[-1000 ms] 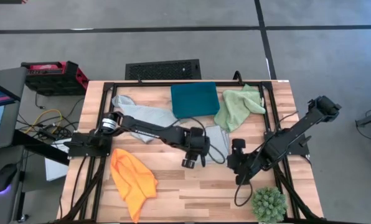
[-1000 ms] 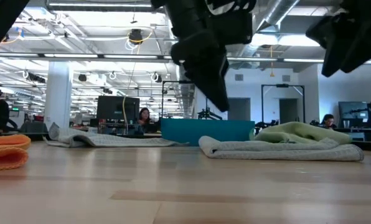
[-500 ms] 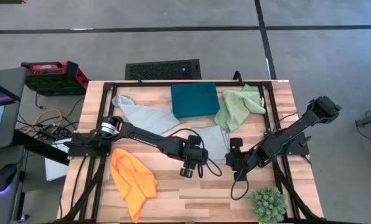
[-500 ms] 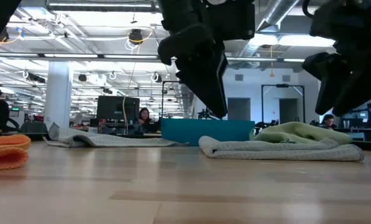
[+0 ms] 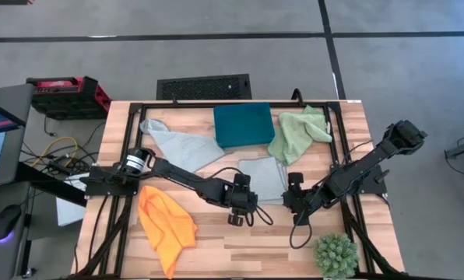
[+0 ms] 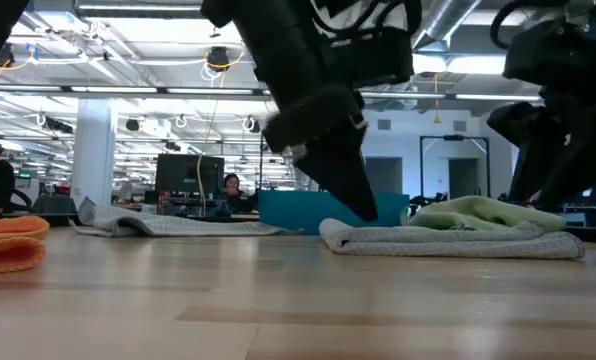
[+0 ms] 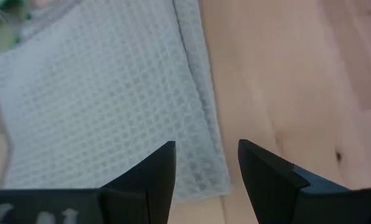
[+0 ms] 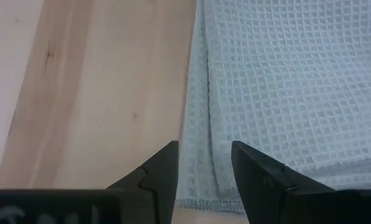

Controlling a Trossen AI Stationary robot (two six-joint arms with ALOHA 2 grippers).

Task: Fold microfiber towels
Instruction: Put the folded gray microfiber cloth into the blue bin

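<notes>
A folded pale blue-grey towel (image 5: 265, 176) lies flat on the table's middle (image 6: 448, 240). My left gripper (image 5: 238, 207) stands open just above its near left corner (image 7: 204, 177), fingers slanting down (image 6: 363, 208). My right gripper (image 5: 290, 204) is open above the towel's near right edge (image 8: 204, 186), seen in the low view too (image 6: 538, 185). A second blue-grey towel (image 5: 177, 142) lies spread at the far left. An orange towel (image 5: 166, 225) lies crumpled near left, and a green towel (image 5: 298, 132) lies crumpled far right.
A dark teal box (image 5: 244, 124) rests at the far middle, close behind the folded towel. A spiky green plant ball (image 5: 337, 255) sits at the near right corner. Bare wood (image 5: 240, 245) shows along the near edge between the orange towel and the ball.
Both grippers have come down toward the folded blue-grey towel. My left gripper has also drawn toward the table's near edge, uncovering more of the towel. No towel has moved.
</notes>
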